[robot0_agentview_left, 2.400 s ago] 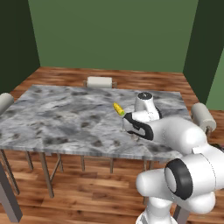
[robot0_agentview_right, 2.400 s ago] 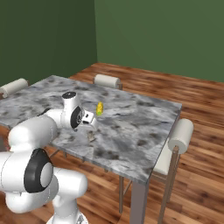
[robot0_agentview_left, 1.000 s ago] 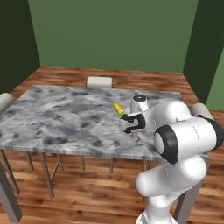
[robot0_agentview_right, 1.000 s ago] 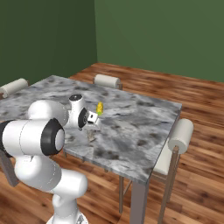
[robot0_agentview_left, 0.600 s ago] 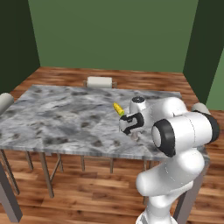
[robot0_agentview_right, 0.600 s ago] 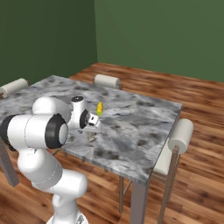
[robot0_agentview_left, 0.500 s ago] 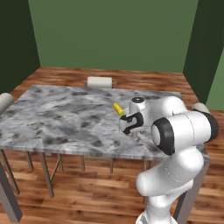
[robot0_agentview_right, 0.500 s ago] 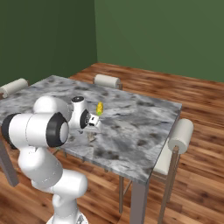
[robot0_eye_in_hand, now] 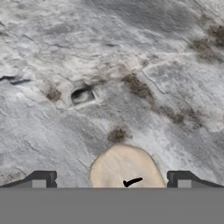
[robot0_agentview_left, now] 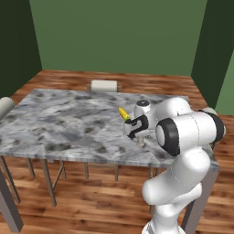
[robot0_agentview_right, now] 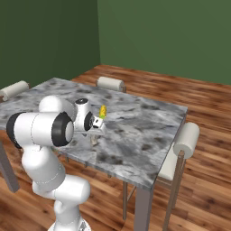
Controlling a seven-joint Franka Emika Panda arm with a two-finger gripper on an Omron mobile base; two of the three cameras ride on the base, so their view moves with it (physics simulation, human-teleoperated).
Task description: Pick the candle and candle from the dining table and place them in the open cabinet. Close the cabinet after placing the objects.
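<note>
Gripper [robot0_eye_in_hand: 111, 186] spread wide, holding nothing, straddling cream candle [robot0_eye_in_hand: 124, 168] from above without contact, low over marbled dining table [robot0_agentview_left: 64, 125]. Greyish candle [robot0_eye_in_hand: 82, 96] just beyond on same top, corn cob [robot0_agentview_left: 123, 113] nearby. Green walls, wood floor, padded chairs [robot0_agentview_right: 182, 144] around

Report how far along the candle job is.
Done: nothing stowed yet. The cream candle and the greyish candle both stand on the dining table. In hand: the open gripper hangs over the cream candle, one fingertip each side, not closed on it. Left: grasp it, carry both candles to the cabinet, then shut the door.
</note>
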